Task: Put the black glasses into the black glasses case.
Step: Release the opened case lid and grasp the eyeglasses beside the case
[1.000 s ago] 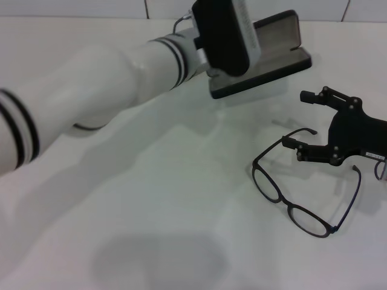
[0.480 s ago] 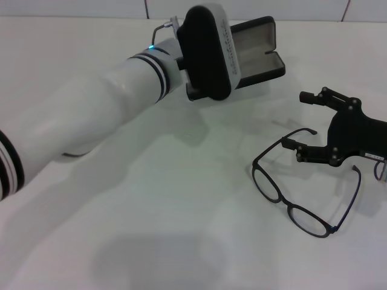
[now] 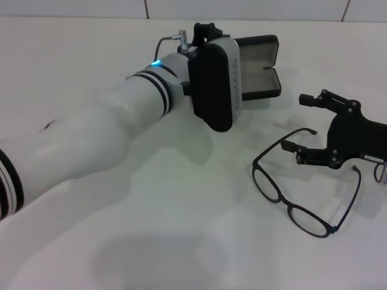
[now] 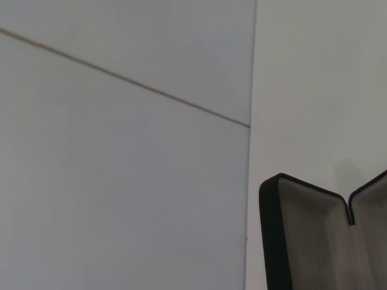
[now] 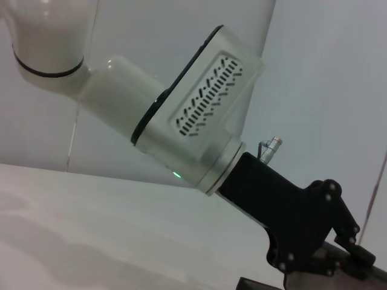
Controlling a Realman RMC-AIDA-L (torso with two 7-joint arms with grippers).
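Note:
The black glasses (image 3: 269, 181) lie open on the white table at the right, lenses toward me. My right gripper (image 3: 299, 121) is open, low over the table, its fingers either side of the tip of one temple arm. The black glasses case (image 3: 259, 65) stands open at the back centre, grey lining showing; the lining also shows in the left wrist view (image 4: 314, 241). My left arm reaches across to it, and the wrist housing (image 3: 214, 81) hides the fingers. In the right wrist view the left gripper (image 5: 347, 269) is closed on the case's edge.
The white table (image 3: 181, 199) runs back to a tiled wall (image 3: 242, 7). My left forearm (image 3: 91, 142) lies diagonally across the left half of the table. A cable loop (image 3: 168, 40) sticks out at the left wrist.
My left arm has swung left and turned at the wrist, carrying the open case left and slightly nearer. The right gripper and the glasses have not moved.

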